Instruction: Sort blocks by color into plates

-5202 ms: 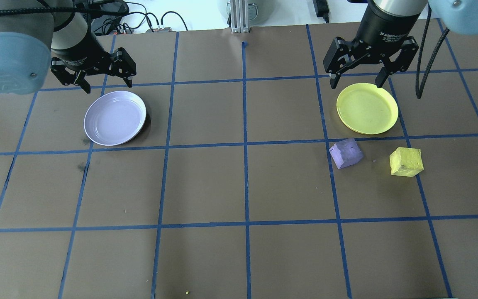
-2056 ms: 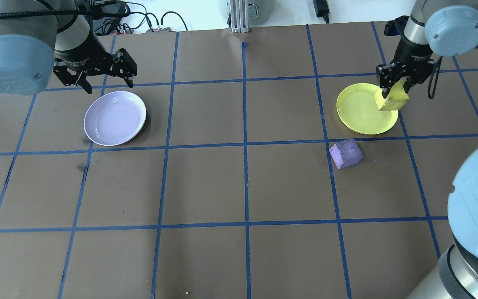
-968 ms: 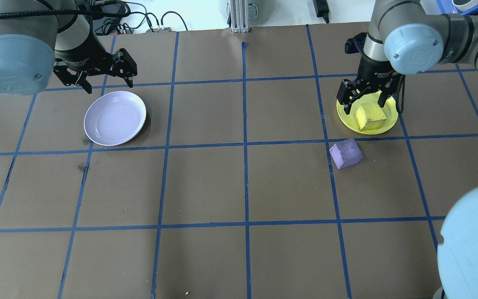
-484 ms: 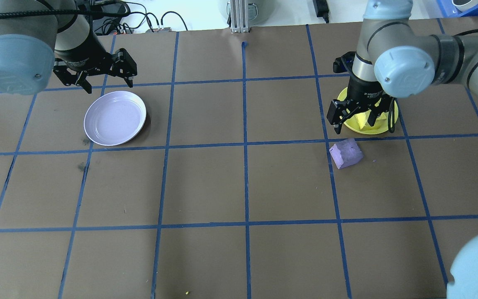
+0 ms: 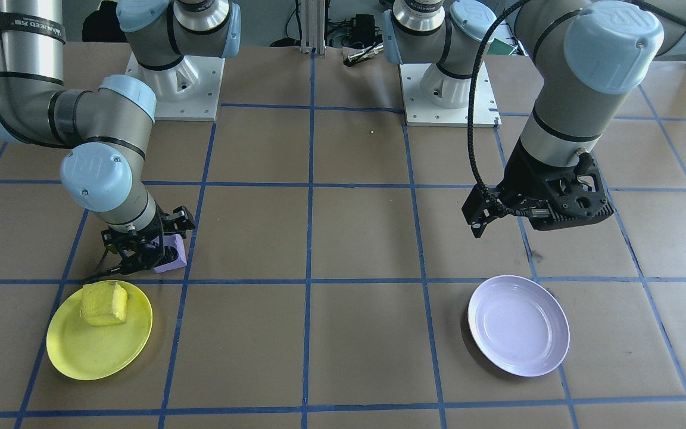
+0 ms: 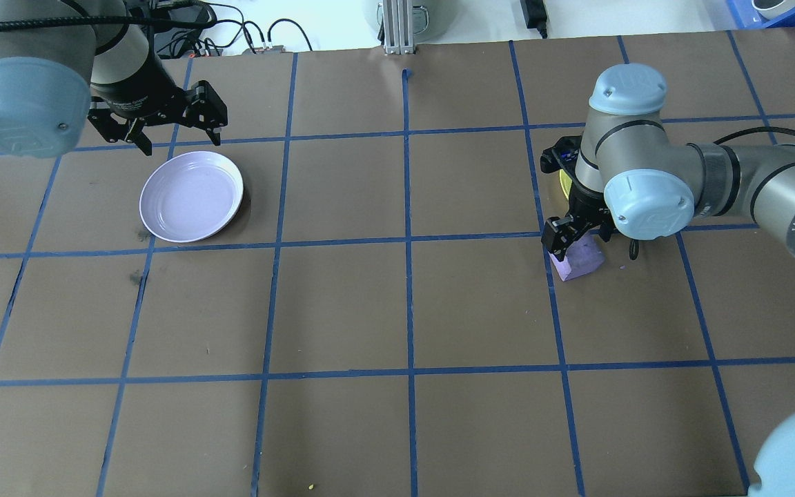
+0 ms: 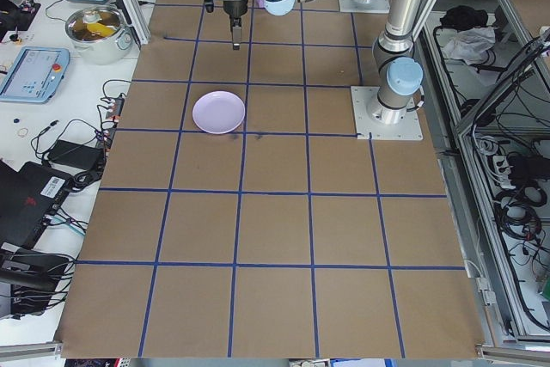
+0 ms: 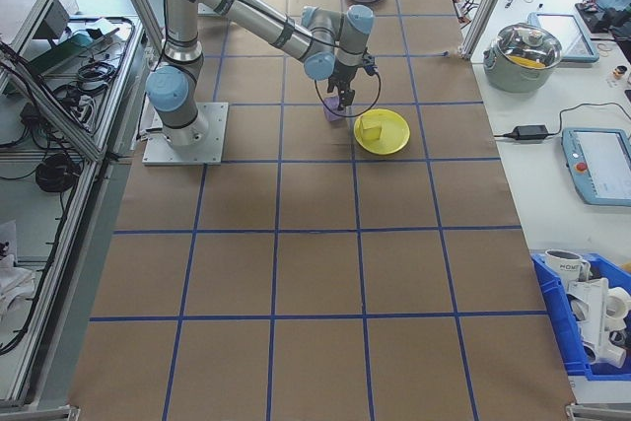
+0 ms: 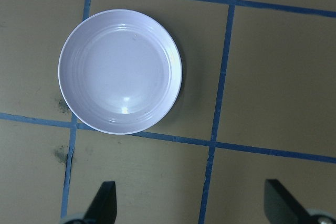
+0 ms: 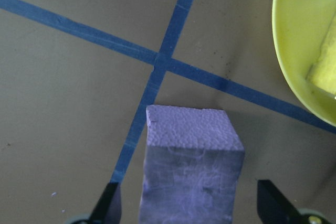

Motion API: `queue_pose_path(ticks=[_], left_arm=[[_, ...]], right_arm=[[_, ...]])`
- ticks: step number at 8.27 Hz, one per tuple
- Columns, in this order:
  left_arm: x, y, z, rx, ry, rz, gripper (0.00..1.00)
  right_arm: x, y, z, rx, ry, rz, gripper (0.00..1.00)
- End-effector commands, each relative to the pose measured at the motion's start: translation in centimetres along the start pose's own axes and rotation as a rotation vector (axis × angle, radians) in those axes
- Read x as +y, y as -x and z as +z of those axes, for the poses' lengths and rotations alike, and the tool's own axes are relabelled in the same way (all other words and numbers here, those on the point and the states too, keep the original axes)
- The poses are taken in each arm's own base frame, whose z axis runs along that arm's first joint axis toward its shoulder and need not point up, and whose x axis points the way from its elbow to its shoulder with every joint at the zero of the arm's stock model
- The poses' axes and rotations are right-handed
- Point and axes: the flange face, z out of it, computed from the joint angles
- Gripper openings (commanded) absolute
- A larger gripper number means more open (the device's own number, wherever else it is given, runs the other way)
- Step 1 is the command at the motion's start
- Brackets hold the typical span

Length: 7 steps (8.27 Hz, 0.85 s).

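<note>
Around the purple block (image 10: pixel 191 163), right tool (image 10: pixel 186 205) gapes wide; left tool (image 9: pixel 189 205) wide, empty.

I see the yellow block (image 5: pixel 104 302) sitting in the yellow plate (image 5: pixel 81 353), toward its robot-side rim, one corner up. Purple block (image 10: pixel 190 169), rough foam cube, flat on the table just beside that plate, on a blue tape line. Lavender plate (image 6: pixel 191 197), glossy, lies well apart on the robot's left side with nothing in it.
</note>
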Motion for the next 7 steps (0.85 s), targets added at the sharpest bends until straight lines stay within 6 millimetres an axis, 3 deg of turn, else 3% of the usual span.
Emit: queue_pose_path(ticks=[1, 2, 4, 5, 6, 7], left_arm=[[0.0, 0.0, 0.0, 0.001, 0.000, -0.001, 1.00], [0.0, 0.0, 0.1, 0.001, 0.002, -0.002, 1.00], [0.0, 0.0, 0.0, 0.001, 0.000, -0.003, 1.00], [0.0, 0.0, 0.0, 0.001, 0.000, -0.001, 1.00], [0.0, 0.0, 0.1, 0.001, 0.002, -0.001, 1.00], [0.0, 0.0, 0.0, 0.001, 0.000, 0.001, 1.00]], right_arm=[[-0.9, -0.3, 2.5, -0.013, 0.027, -0.007, 0.99], [-1.0, -0.1, 2.9, -0.029, 0.031, 0.006, 0.97], [-1.3, -0.4, 1.8, -0.030, 0.012, 0.025, 0.23], [-0.9, -0.3, 0.2, -0.033, 0.019, 0.076, 0.10], [-0.3, 0.4, -2.1, -0.053, 0.038, 0.225, 0.08], [-0.4, 2.3, -3.2, -0.064, 0.040, 0.260, 0.07]])
